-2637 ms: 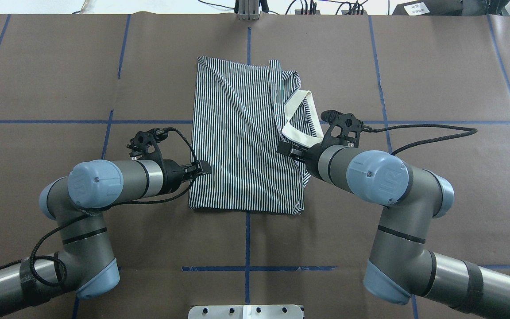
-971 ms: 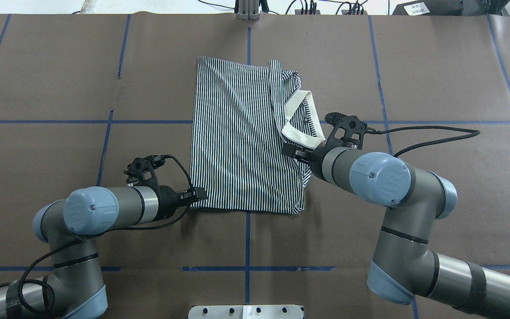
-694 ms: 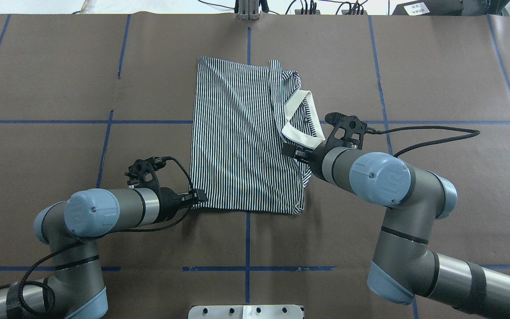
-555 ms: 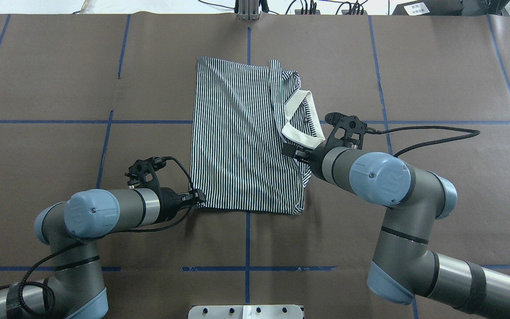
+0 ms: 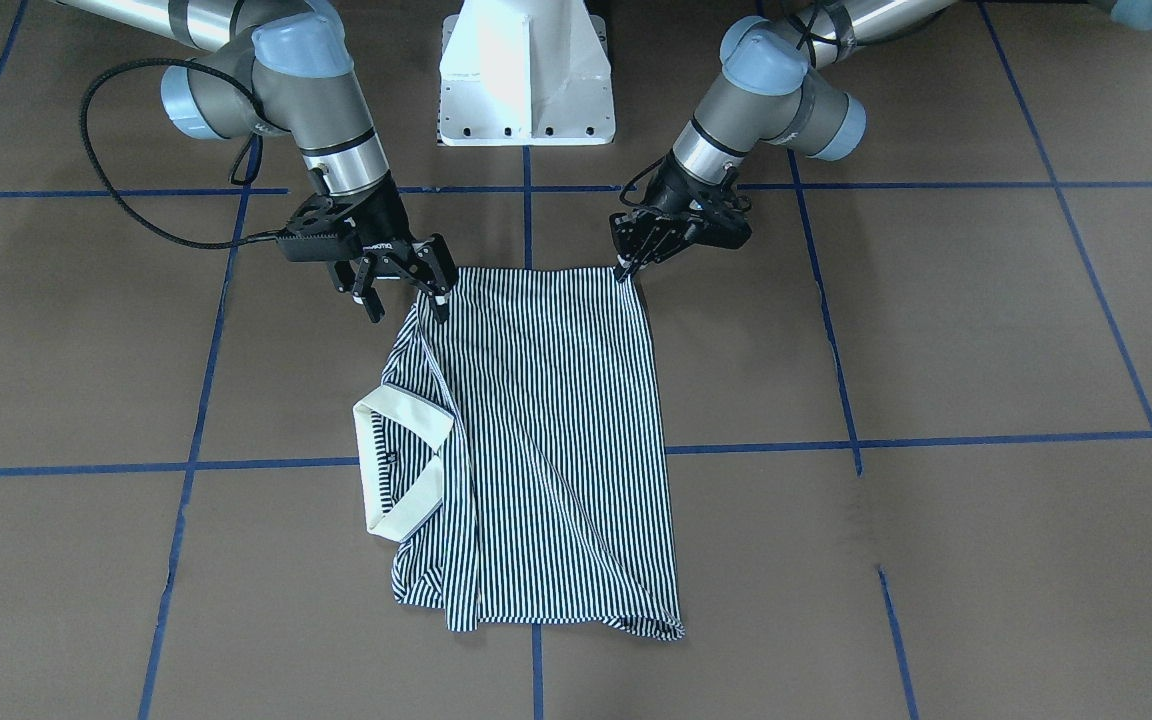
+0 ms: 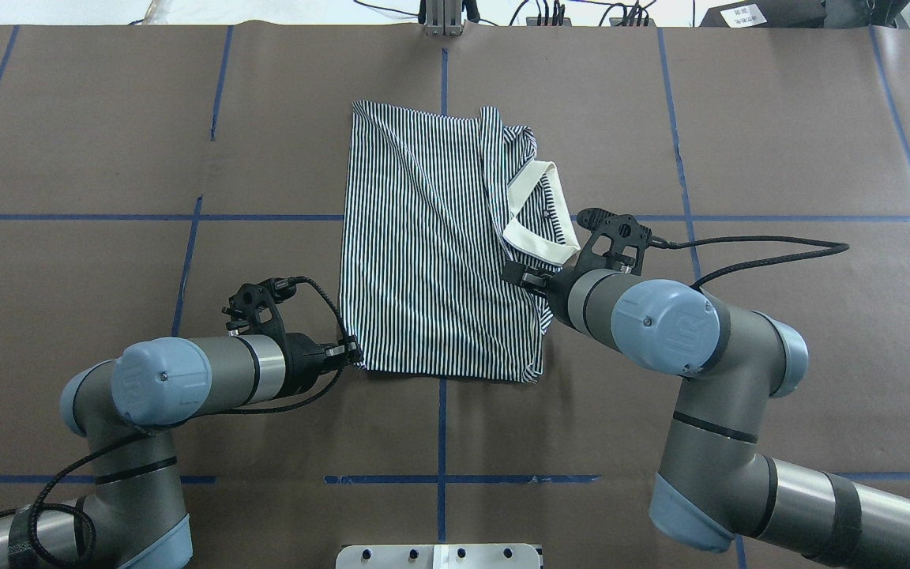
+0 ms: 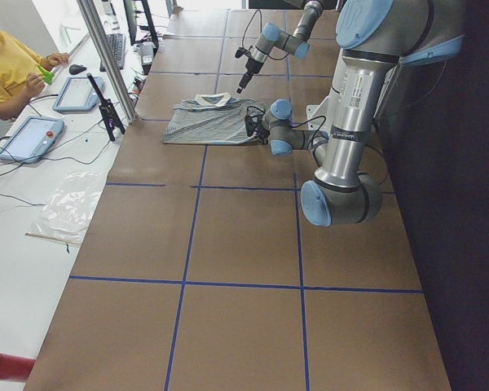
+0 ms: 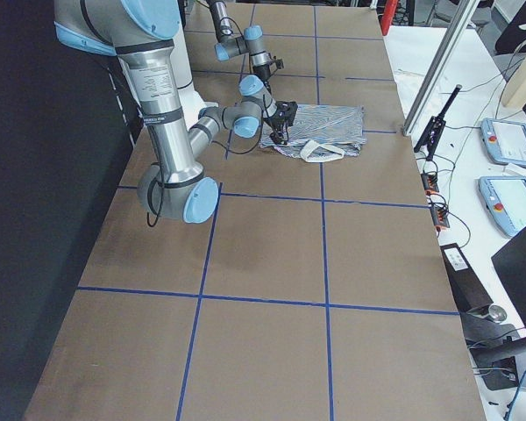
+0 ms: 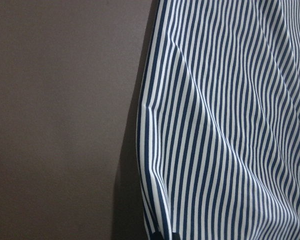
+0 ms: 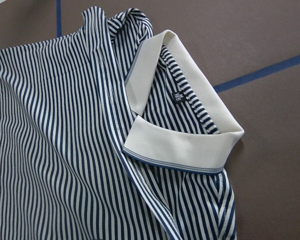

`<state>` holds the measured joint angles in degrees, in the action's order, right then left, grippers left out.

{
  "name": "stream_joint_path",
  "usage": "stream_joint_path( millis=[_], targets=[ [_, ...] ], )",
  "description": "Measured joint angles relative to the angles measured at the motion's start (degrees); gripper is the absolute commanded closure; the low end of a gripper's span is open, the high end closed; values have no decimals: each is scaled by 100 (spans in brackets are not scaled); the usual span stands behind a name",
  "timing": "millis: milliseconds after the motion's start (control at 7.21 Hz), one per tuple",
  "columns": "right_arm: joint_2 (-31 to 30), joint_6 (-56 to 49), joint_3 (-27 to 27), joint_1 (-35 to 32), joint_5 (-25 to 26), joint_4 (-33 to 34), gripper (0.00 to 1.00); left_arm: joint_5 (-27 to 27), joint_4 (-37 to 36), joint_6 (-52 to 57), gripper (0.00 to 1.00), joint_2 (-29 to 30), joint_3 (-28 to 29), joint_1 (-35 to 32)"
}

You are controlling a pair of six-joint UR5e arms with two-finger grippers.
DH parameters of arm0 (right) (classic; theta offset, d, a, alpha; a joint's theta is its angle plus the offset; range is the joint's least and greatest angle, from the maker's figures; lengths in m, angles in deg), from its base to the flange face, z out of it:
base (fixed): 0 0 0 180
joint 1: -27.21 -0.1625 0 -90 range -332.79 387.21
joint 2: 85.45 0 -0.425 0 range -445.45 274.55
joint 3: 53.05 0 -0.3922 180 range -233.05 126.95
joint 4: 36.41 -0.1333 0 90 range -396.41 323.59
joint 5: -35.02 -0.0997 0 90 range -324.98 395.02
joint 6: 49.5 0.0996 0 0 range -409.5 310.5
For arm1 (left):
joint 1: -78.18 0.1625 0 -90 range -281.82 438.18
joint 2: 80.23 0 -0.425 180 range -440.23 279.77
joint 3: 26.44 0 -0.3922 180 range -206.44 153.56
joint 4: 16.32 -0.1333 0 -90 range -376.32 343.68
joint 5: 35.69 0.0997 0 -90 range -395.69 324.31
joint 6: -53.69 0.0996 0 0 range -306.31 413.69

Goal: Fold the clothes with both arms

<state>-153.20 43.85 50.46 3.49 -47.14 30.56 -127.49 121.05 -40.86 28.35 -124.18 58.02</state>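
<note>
grasping for the fold: left gripper (image 5: pixel 624 266) pinches the shirt (image 5: pixel 546 430) corner; right gripper (image 5: pixel 408 305), wide open, should next close on its edge.

And the left gripper (image 6: pixel 354 354) has been on the move! It started a short way up the left edge of the polo shirt (image 6: pixel 431 261), slid back toward the robot along that edge, and now sits right at the near-left hem corner. Its fingers (image 5: pixel 622 268), wider apart earlier, have drawn together on that corner (a pinch, by the look of the front-facing view). The striped edge there has tucked in a touch at the grip. Over on the other side, the right gripper (image 6: pixel 520 274) has only crept a little along the shirt's right edge. The right arm (image 6: pixel 664 325) behind it has swung slightly inward, and its black cable (image 6: pixel 771 257) has dipped.
</note>
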Motion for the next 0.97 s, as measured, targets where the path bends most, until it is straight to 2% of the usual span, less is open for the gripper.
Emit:
stream_joint_path(
  millis=[278, 555, 971],
  targets=[
    [138, 298, -85, 163, 115, 678, 20, -4, 0, 0, 100, -1, -45, 1],
    [213, 343, -317, 320, 241, 831, 21, -11, 1, -2, 100, 7, -51, 3],
    [294, 342, -384, 489, 359, 1035, 26, -14, 8, 5, 100, 9, -52, 6]
  ],
)
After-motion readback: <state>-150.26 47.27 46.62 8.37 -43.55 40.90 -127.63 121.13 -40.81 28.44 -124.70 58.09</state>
